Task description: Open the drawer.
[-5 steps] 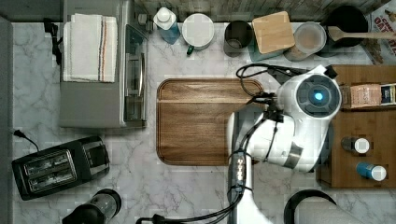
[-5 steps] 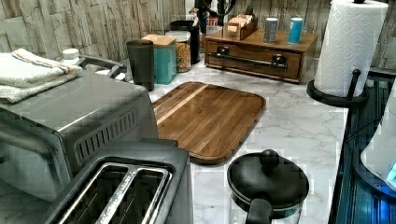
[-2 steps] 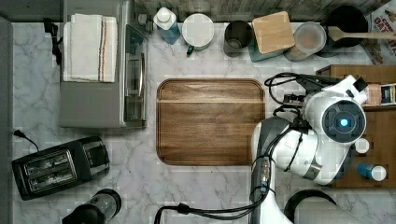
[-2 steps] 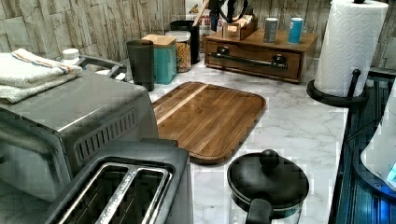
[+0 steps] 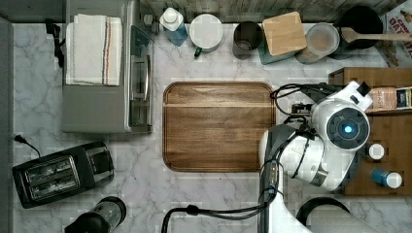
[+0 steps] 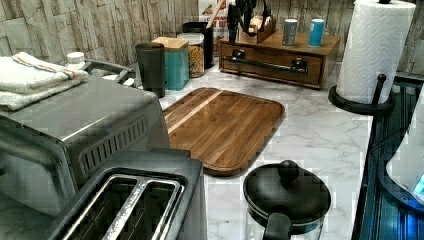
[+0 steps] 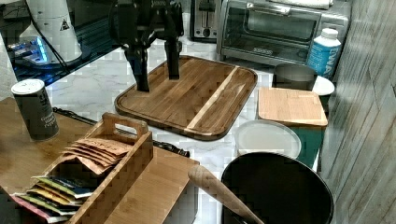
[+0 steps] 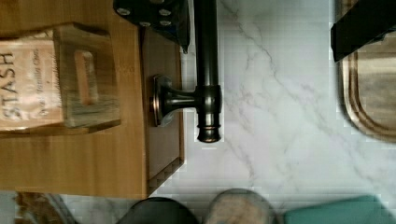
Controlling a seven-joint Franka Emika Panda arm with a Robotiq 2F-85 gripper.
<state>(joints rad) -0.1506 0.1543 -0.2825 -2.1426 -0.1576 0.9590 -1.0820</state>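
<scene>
I see the black two-finger gripper (image 7: pixel 154 70) spread wide, holding nothing, poised above the medium-brown wooden drawer (image 6: pixel 272 62) with its black bar handle (image 8: pixel 207 70), at three o'clock in the top view.

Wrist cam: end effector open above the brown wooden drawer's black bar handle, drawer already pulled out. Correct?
Not quite. The brown wooden drawer is not pulled out: in the left view its front sits flush with the box. The rest holds: the open end effector hangs above the black bar handle, one finger on each side of it, not gripping it yet.
</scene>
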